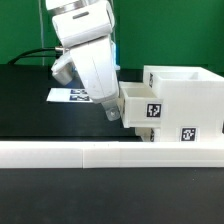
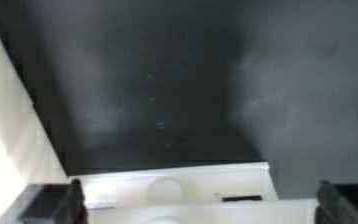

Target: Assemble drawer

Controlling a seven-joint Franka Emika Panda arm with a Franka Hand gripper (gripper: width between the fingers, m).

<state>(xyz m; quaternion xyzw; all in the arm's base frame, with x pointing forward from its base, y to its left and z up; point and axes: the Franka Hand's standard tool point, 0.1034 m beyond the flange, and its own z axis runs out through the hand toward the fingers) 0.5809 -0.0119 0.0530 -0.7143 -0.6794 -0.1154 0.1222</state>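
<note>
in the exterior view the white gripper of the panda arm is seen lowered over the black table, its lower end set against the near end of a white tray of the drawer set. that tray is seen partly inside the large cube-shaped housing, which stands on the table at the exterior view's right; a black-and-white square marker is carried on the tray's side and another marker on the housing's lower wall. whether the tray is actually clamped cannot be told from this view, as only one fingertip is seen below the gripper body. in the wrist view the two dark fingers are shown spread wide apart at the frame's two sides, with a white part, apparently the tray, lying between them without being touched by either finger; the claw is thus shown spread open. the marker board is seen lying flat on the table behind the gripper, toward the exterior view's left. a long low white rail is laid across the front of the table, just in front of the housing.
</note>
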